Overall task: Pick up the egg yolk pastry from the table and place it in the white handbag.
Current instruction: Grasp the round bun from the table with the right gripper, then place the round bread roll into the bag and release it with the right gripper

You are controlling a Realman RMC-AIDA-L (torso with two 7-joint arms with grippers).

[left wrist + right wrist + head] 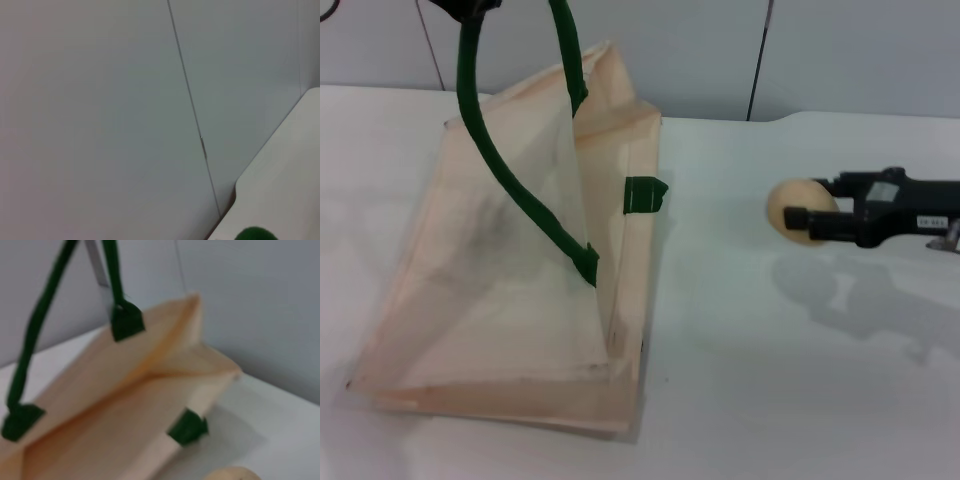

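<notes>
Egg yolk pastry (794,209): small, round, pale tan, matte. Held off the table (800,380), well right of the bag, shadow cast on the top below. Also just visible at the edge of the right wrist view (231,473).

Handling, as judged: light, soft, crumbly crust likely. Dents under a hard pinch; smooth round shape may roll or squirt out if squeezed off-centre. Best held across the widest part, light pressure only, no jerks in transit. Low release advisable, into the bag rather than from height.

Right gripper (802,217): reaching in from the right edge, level, black fingers (820,222) closed around the pastry, only a little of the ball sticking out past the tips. Grip looks deep.

White handbag (520,280): cream fabric, limp, smudged grey, resting on the table left of centre. Upper panel pulled up into a tent by one dark green handle (500,150); mouth gaping toward the right and rear. Second handle not seen, only a green tab (644,195) at the rim. Fabric thin, likely to sag shut if the lift slackens.

Left gripper (465,8): at the top edge, only a dark part visible where the handle runs up to it. Finger state cannot tell. Left wrist view: wall, a table edge, a blur of green (256,234).

Opening narrow; entry from the right, above the lower rim, looks needed.
</notes>
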